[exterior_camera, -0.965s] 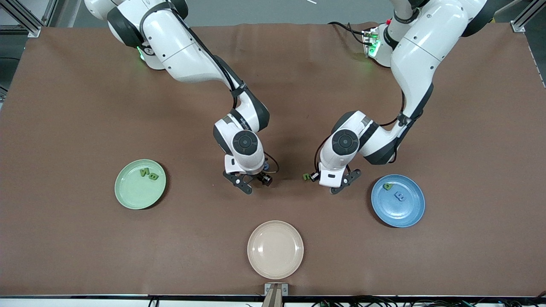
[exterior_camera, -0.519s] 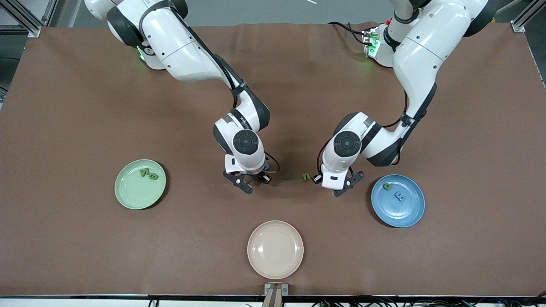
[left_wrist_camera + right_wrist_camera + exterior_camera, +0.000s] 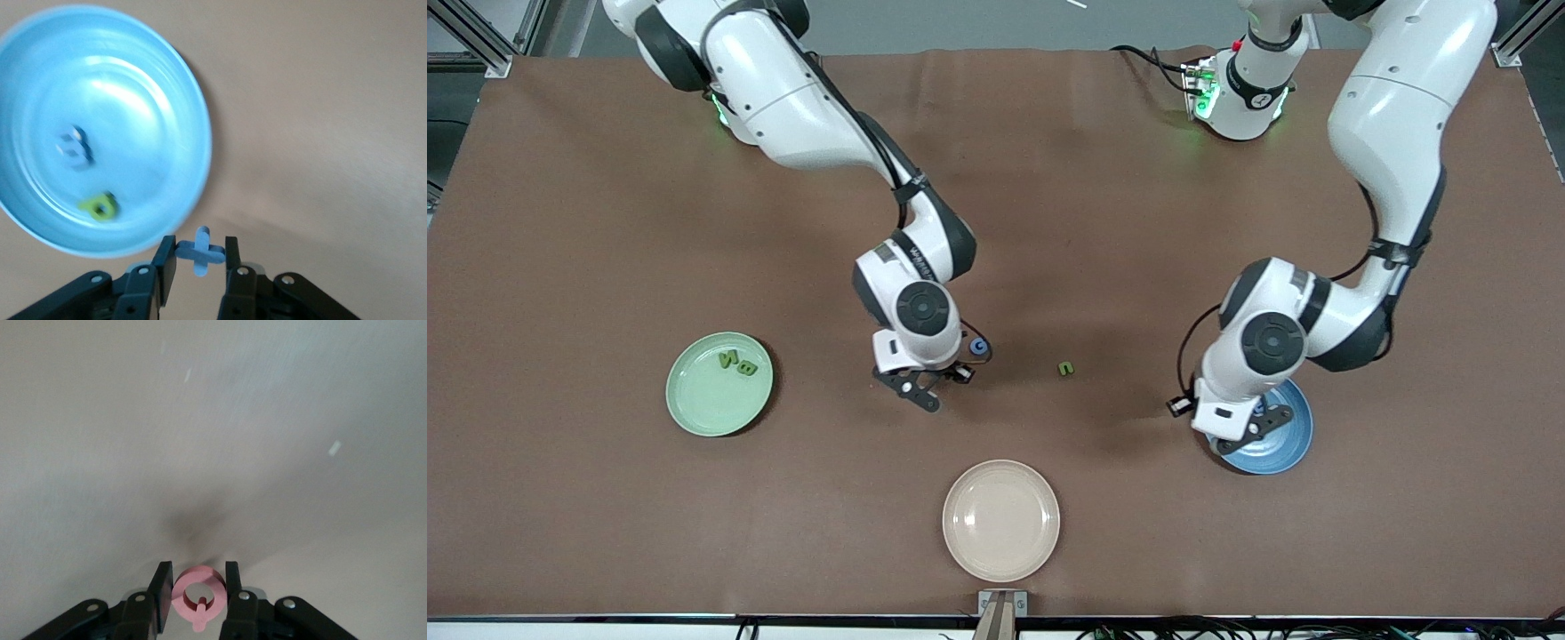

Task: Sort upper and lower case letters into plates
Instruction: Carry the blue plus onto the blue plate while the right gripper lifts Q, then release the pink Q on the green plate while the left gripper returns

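Letters like these are looking light, stiff and tiny, so you are pinching them by their outer edges. Left gripper (image 3: 195, 259) is clamping the blue x (image 3: 199, 250) just beside the blue plate (image 3: 193, 100), which is holding two letters. Right gripper (image 3: 195, 590) is gripping the pink Q (image 3: 197, 593) well apart from that plate.

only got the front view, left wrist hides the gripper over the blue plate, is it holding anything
Observer: Yes, the left gripper is shut on a blue x.
Operator: and the right one
Observer: The right gripper is shut on a pink Q, over bare table.
Operator: whats in the blue plate, arm covers it
Observer: The blue plate holds a green letter and a blue letter; which letters, I cannot tell.
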